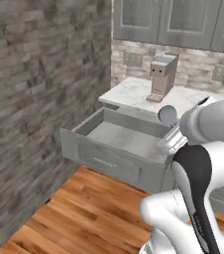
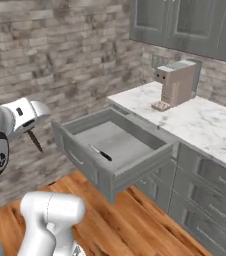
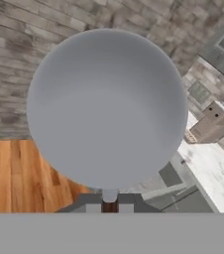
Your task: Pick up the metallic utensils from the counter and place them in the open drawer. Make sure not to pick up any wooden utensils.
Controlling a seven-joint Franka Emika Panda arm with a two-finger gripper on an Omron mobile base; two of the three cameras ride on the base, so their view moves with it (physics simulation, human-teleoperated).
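The gripper (image 3: 109,207) is clamped nearly shut on the neck of a metal spoon (image 3: 106,109), held in front of the open drawer (image 2: 135,167). A black-handled knife (image 2: 100,152) lies inside the drawer, beside the marble counter (image 2: 205,122).

Grey drawer (image 2: 135,165), white grey-veined counter (image 2: 210,125), silver spoon (image 3: 106,106).

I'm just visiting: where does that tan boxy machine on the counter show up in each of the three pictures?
Left base view: upper middle, the tan boxy machine stands behind the open drawer.
Right base view: upper right, toward the counter's far end.
Hand view: right edge, mid-height, beside the round grey head of the spoon.
Shared landmark: the white marble counter beneath it.
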